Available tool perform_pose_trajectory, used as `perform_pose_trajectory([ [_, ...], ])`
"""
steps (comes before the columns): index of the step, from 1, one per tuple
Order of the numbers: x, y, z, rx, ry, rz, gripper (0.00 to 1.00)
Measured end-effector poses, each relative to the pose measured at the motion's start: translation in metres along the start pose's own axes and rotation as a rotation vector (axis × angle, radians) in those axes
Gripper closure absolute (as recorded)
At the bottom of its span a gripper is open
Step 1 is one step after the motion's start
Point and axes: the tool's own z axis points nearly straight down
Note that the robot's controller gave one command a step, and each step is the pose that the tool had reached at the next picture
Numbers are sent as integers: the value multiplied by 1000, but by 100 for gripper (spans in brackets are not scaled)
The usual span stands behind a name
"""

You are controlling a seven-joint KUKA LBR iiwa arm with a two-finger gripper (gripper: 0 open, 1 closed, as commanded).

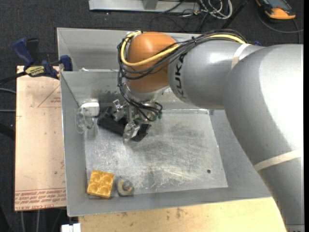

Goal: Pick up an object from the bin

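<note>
My gripper (124, 122) hangs low in the bin's left middle, under the orange wrist cover. Its metal fingers (130, 128) stand right over a flat black object (112, 123) that lies on the bin floor. Whether the fingers touch or grip the black object I cannot tell. A small white and clear plastic piece (88, 111) lies just left of the black object, near the bin's left wall.
A yellow square block with round dimples (100, 183) sits in the front left corner. Beside it, to its right, lies a small grey ring-like part (125, 188). The large silver arm covers the bin's right side.
</note>
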Motion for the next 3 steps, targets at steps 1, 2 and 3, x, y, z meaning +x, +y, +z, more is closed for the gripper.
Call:
perform_pose_trajectory([
  [1, 10, -7, -30, 19, 0, -11, 100],
  [2, 10, -3, -60, 27, -14, -18, 100],
  [3, 20, 1, -82, 22, 2, -32, 100],
])
